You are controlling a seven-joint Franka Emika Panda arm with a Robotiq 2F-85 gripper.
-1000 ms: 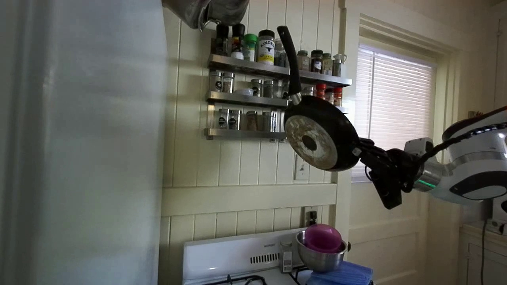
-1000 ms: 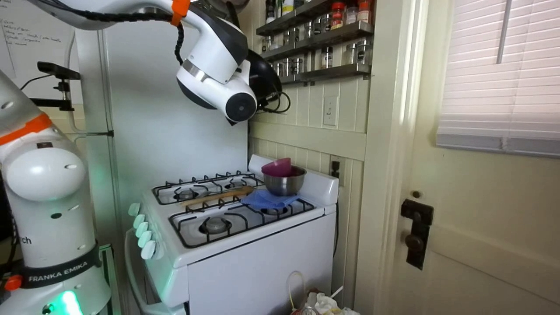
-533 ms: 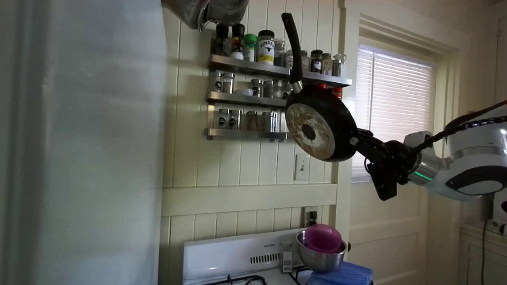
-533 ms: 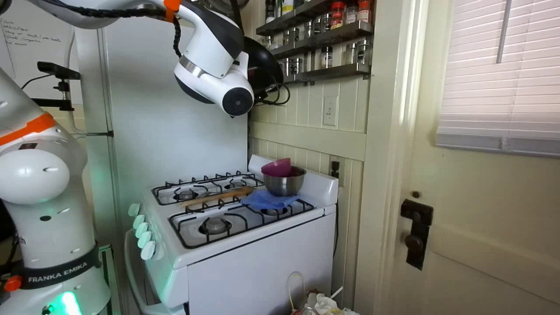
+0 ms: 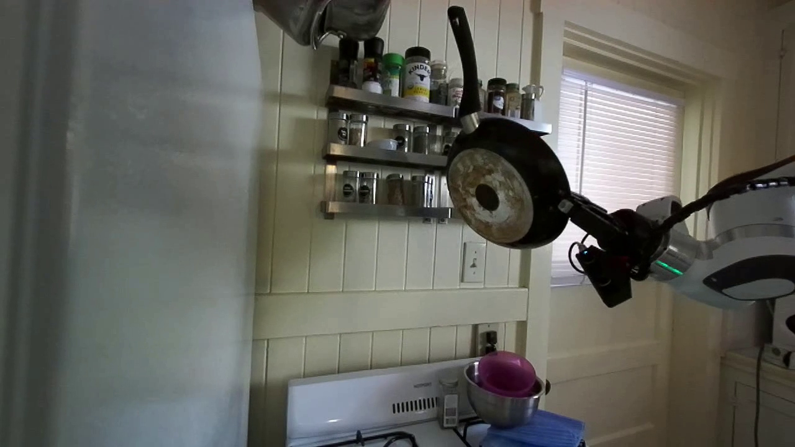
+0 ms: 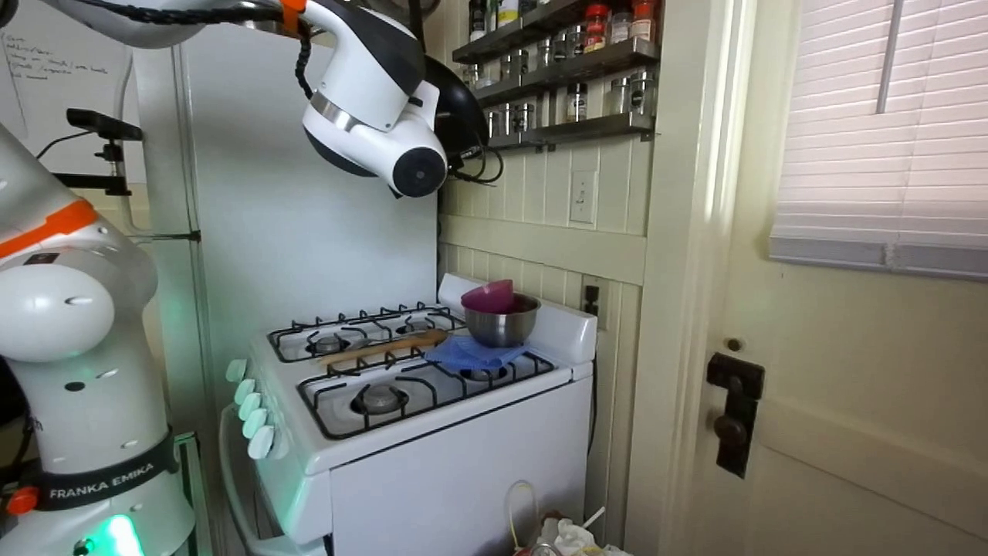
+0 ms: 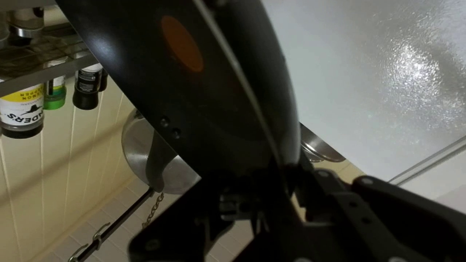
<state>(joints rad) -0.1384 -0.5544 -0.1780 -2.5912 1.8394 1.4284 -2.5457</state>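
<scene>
A black frying pan [image 5: 546,180] hangs in the air with its handle pointing up and its worn, pale-centred underside facing the camera in an exterior view. My gripper [image 5: 564,206] is shut on the pan's rim, on the side away from the wall shelves' left end. In the wrist view the pan [image 7: 218,94] fills the upper middle, and my gripper's fingers [image 7: 280,174] pinch its rim; the finger pads are dark and partly hidden. In an exterior view the pan [image 6: 459,108] shows partly behind the arm, and the gripper is mostly hidden there.
Spice shelves [image 5: 391,211] hang on the wall behind the pan. A fridge [image 6: 309,224] stands beside the stove [image 6: 463,455]. A metal bowl [image 6: 502,328] with a pink bowl [image 6: 488,296], a blue cloth [image 6: 471,353] and a wooden utensil [image 6: 386,346] lie on the stove. Metal cookware [image 7: 182,176] hangs overhead.
The pan and gripper have risen, with the handle now reaching above the top shelf's jars. The arm's wrist has also moved up and slightly left in an exterior view. The grip stays closed.
</scene>
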